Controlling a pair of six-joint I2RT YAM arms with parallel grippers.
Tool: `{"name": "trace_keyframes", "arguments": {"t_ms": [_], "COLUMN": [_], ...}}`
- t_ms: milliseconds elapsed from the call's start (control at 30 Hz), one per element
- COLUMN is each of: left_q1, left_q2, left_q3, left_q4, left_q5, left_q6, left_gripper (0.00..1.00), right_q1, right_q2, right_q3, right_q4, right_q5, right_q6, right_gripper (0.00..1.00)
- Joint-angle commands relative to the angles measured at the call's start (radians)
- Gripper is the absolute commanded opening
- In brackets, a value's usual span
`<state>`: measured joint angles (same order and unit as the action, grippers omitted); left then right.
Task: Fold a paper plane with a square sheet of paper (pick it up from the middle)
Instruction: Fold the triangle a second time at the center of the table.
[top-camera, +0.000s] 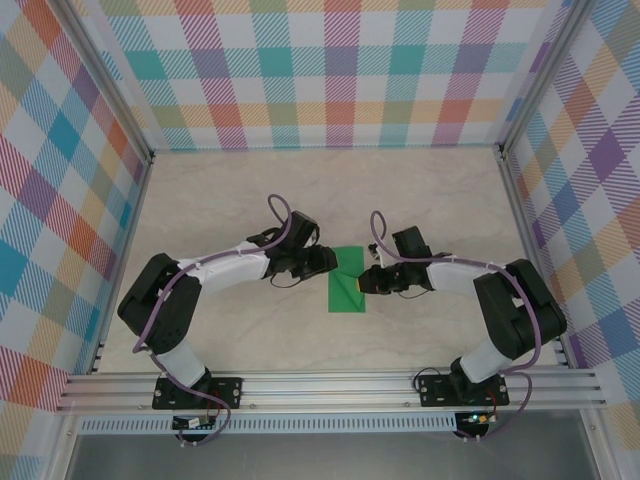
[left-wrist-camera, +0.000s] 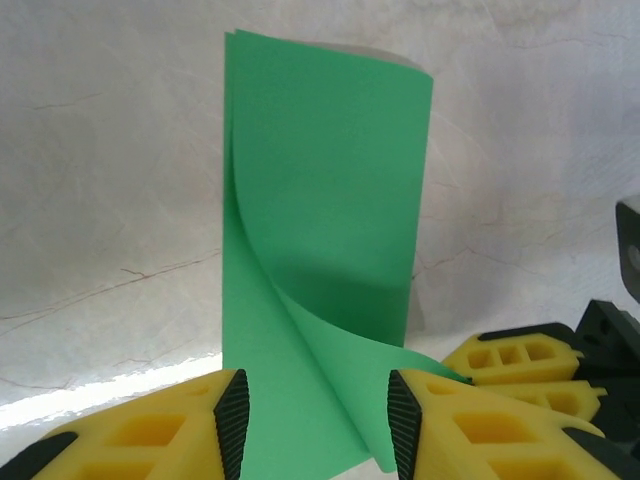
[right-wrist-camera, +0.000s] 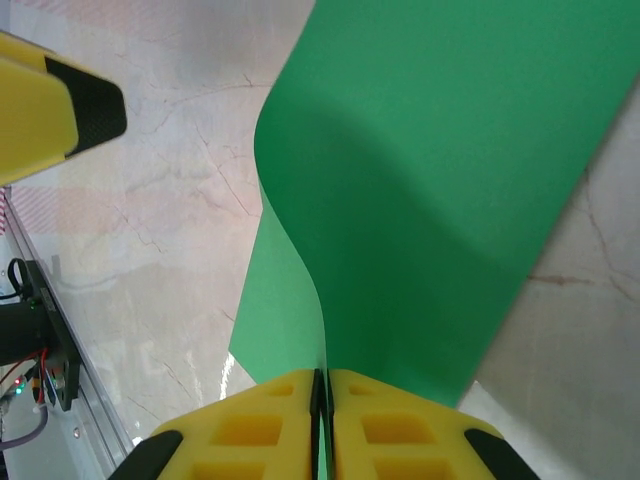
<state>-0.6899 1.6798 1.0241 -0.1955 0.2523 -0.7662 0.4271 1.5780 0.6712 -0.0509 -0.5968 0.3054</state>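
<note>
Currently the square sheet of paper (top-camera: 347, 282), folded double, lies at the centre of the desk (top-camera: 250, 200). Right jaws are clamped on its lifted flap; left jaws stand apart above the paper. Hold the flap taut and align edges before pressing the crease.

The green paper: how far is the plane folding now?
Done: the green paper looks folded once into a two-layer rectangle. In hand: the right gripper is shut on a lifted part of the top layer, the left gripper open above the paper. Still to do: nose and wing folds; no dart shape yet.
</note>
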Motion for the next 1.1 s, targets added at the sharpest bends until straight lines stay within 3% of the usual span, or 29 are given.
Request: {"name": "trace_keyframes", "arguments": {"t_ms": [0,1067], "left_q1": [-0.018,-0.076], "left_q2": [-0.006,0.094], "left_q3": [0.001,0.044], "left_q4": [0.037,0.08], "left_q5": [0.023,0.036], "left_q6": [0.016,0.009], "left_gripper": [0.42,0.38], "right_q1": [-0.017,-0.047], "right_q2": [0.027,0.162], "right_q3": [0.049,0.154], "right_q4": [-0.034,-0.118], "right_q5": [-0.051,-0.017], "right_q6": [-0.04,-0.113], "right_gripper": [0.12,0.13]}}
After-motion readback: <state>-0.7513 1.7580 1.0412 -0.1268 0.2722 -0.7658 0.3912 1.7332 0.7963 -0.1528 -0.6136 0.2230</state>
